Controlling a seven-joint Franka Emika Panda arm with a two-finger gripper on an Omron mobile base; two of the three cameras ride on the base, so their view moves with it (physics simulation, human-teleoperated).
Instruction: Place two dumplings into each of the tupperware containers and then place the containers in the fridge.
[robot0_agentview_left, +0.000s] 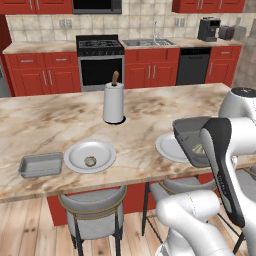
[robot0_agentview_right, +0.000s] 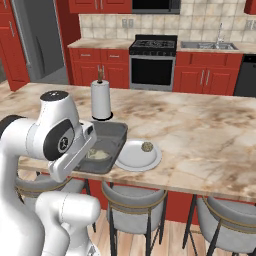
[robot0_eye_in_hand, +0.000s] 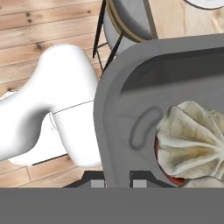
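gripper (robot0_eye_in_hand: 118, 183) clamped on the rim of a tupperware (robot0_eye_in_hand: 131, 105) with dumplings (robot0_eye_in_hand: 192, 140) inside, near the counter's (robot0_agentview_left: 50, 125) front edge, its long axis running front to back. a second tupperware (robot0_agentview_left: 40, 165) lies crosswise beside a plate (robot0_agentview_left: 90, 155) with one dumpling (robot0_agentview_left: 90, 161).

A paper towel roll (robot0_agentview_left: 113, 102) stands upright on the marble island counter (robot0_agentview_left: 55, 125). At its 7 o'clock sits a round white plate (robot0_agentview_left: 102, 161); another plate (robot0_agentview_left: 167, 147) lies at 4 o'clock. Grey stools (robot0_agentview_left: 95, 207) tuck underneath. A black stove (robot0_agentview_left: 99, 61) stands at 12 o'clock.
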